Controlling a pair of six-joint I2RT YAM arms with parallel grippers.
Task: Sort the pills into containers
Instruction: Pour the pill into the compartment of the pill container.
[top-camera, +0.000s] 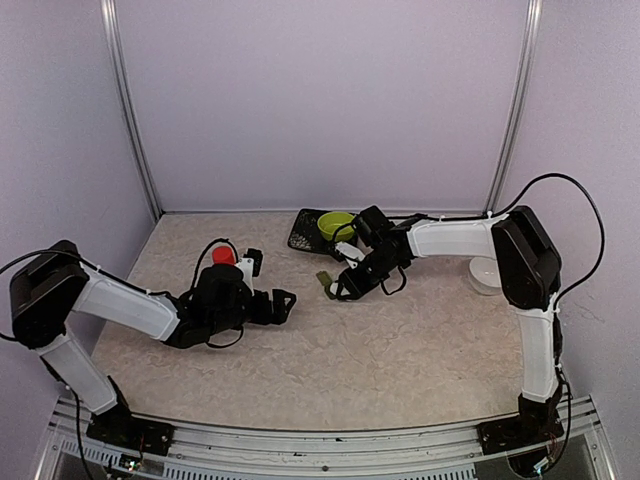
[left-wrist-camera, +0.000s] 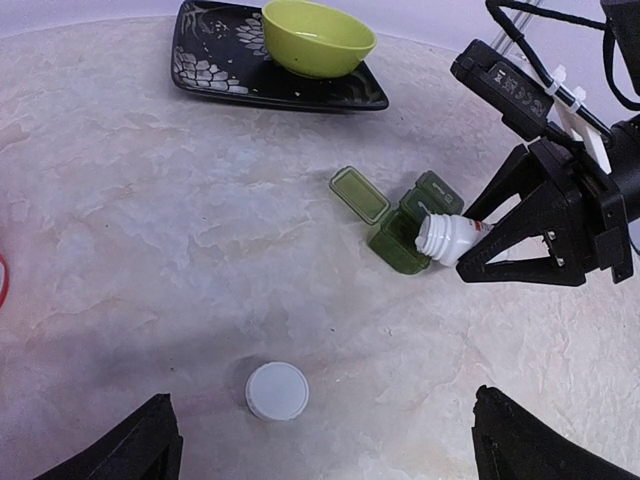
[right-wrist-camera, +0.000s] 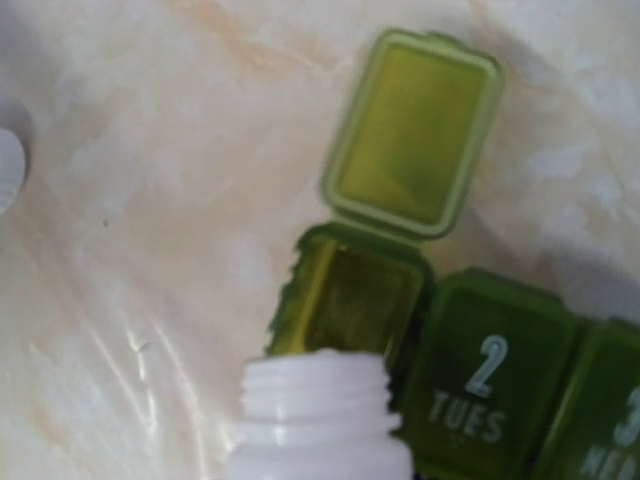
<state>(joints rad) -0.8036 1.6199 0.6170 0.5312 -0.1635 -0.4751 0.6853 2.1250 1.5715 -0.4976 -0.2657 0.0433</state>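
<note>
The containers (top-camera: 326, 282) are a row of dark green boxes (left-wrist-camera: 405, 238) on the table. The first box (right-wrist-camera: 350, 290) has its lid (right-wrist-camera: 415, 130) flipped open and looks empty. The box marked "2 TUES" (right-wrist-camera: 490, 385) is closed. My right gripper (left-wrist-camera: 470, 243) is shut on an uncapped white pill bottle (left-wrist-camera: 448, 238). It holds the bottle tilted with its mouth (right-wrist-camera: 315, 400) at the open box's edge. No pills show. The bottle's white cap (left-wrist-camera: 277, 390) lies on the table. My left gripper (left-wrist-camera: 320, 445) is open and empty, just short of the cap.
A black patterned tray (left-wrist-camera: 215, 60) holds a lime-green bowl (left-wrist-camera: 318, 38) at the back. A white bowl (top-camera: 485, 275) sits at the right. A red-capped object (top-camera: 224, 256) stands beside the left arm.
</note>
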